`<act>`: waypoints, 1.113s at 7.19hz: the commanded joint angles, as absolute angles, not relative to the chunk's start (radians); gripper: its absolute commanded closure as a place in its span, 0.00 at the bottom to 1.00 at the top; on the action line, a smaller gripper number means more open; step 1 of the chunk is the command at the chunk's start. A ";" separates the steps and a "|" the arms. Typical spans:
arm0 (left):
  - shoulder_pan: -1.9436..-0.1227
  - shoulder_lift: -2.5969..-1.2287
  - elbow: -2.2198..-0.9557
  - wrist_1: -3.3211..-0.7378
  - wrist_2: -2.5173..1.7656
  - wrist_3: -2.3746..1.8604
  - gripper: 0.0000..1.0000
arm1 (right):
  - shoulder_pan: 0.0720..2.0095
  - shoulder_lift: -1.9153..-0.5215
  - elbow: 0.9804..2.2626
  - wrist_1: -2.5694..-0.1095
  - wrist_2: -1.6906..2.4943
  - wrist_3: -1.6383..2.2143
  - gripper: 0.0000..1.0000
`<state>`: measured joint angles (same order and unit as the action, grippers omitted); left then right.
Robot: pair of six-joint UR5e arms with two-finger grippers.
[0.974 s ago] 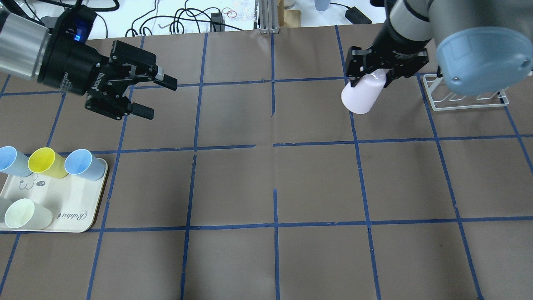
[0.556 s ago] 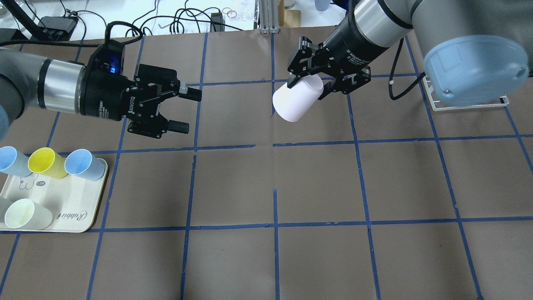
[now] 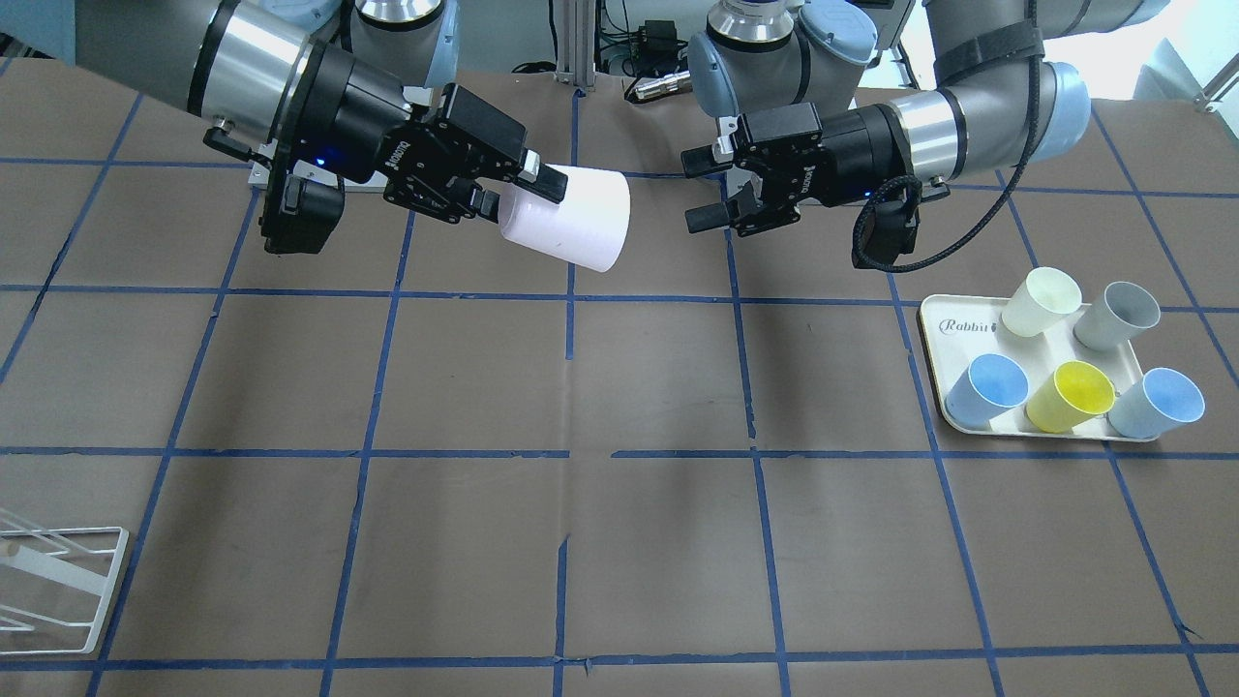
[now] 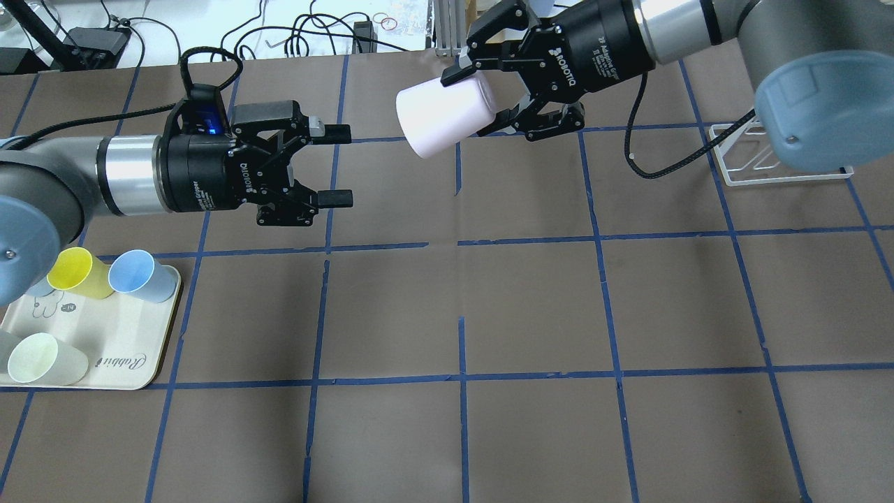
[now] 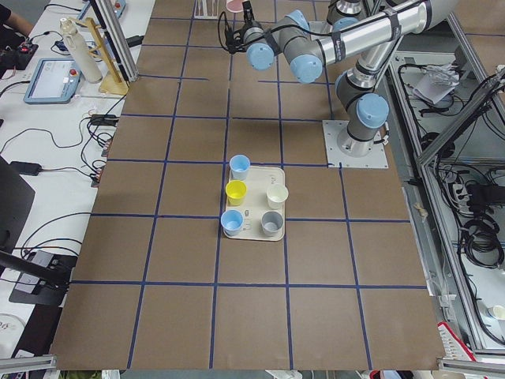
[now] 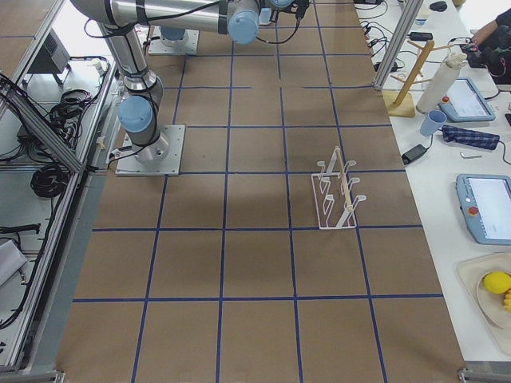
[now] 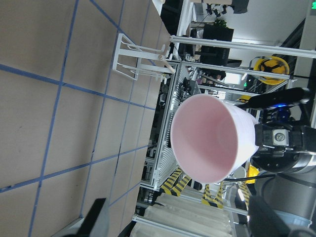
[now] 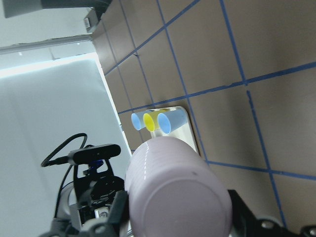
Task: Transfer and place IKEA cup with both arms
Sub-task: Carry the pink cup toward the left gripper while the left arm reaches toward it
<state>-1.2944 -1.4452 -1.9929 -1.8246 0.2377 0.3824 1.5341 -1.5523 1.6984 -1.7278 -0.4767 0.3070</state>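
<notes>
Where lettering is legible, "ROBOTIQ" is read on both grippers and "Rabbit" on the tray (image 4: 119, 335) at the left end of the table (image 4: 531, 300), where five cups (image 3: 1070, 395) are counted: two blue, one yellow, one cream, one grey. One IKEA cup (image 4: 447, 115) is pinched by the right gripper (image 4: 480, 102) above mid-table, axis near horizontal, mouth toward the left gripper (image 4: 342, 165), whose jaws are spread, clear of it.
</notes>
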 commanded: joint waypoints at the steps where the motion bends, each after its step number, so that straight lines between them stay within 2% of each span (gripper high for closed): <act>1: -1.289 -1.459 -2.006 -1.815 0.143 0.385 0.00 | 1.502 -1.549 1.816 -1.726 -0.277 0.301 1.00; 6: -1.313 -1.489 -2.016 -1.787 0.107 0.388 0.00 | 1.512 -1.552 1.836 -1.717 -0.161 0.339 1.00; 8: -1.376 -1.485 -2.005 -1.783 0.098 0.377 0.00 | 1.525 -1.554 1.835 -1.717 -0.167 0.354 1.00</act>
<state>-1.3414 -1.4865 -2.0116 -1.7854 0.1029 0.3838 1.5153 -1.5526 1.8358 -1.7163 -0.1655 0.3425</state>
